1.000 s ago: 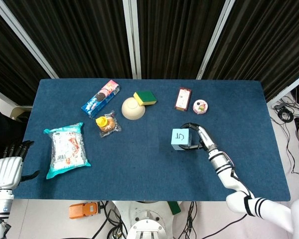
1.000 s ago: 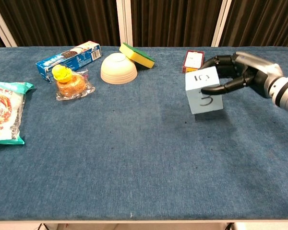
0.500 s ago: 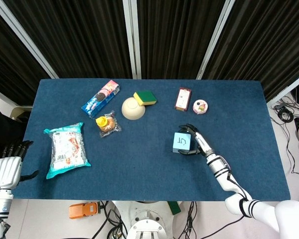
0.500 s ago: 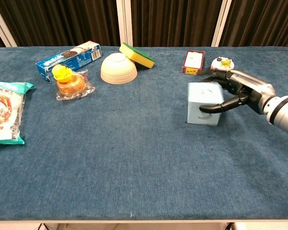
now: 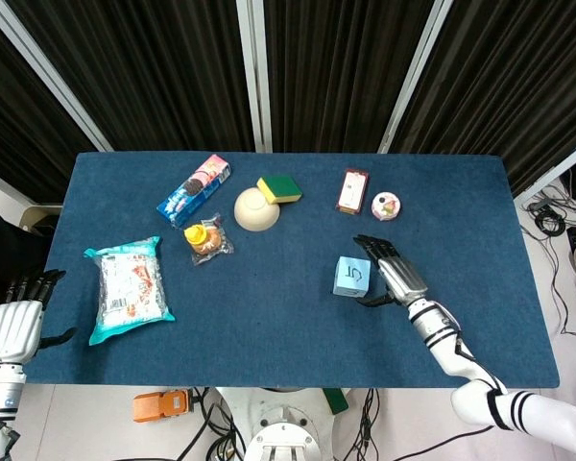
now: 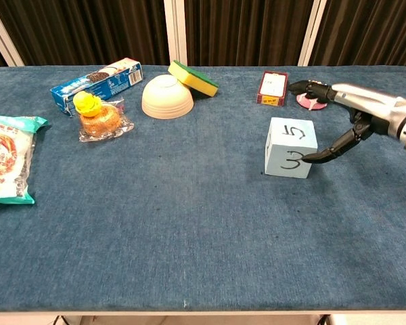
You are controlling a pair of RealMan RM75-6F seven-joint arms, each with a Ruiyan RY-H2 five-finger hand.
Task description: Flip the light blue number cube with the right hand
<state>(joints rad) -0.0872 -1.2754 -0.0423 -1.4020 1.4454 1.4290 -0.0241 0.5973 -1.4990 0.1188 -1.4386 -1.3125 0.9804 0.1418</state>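
The snack bag is cut off by the chest view's left edge.

silver right hand, black fingers, white arm

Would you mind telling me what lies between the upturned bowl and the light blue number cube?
Only bare blue tabletop lies between the bowl and the light blue number cube; both views show it.

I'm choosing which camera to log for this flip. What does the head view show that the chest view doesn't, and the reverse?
Only the head view shows the left hand, off the table's left edge with nothing in it, and the whole table. Only the chest view shows the light blue number cube's front face and a fingertip of the right hand at its lower corner. Both show the 5 on top and the right hand open beside the cube.
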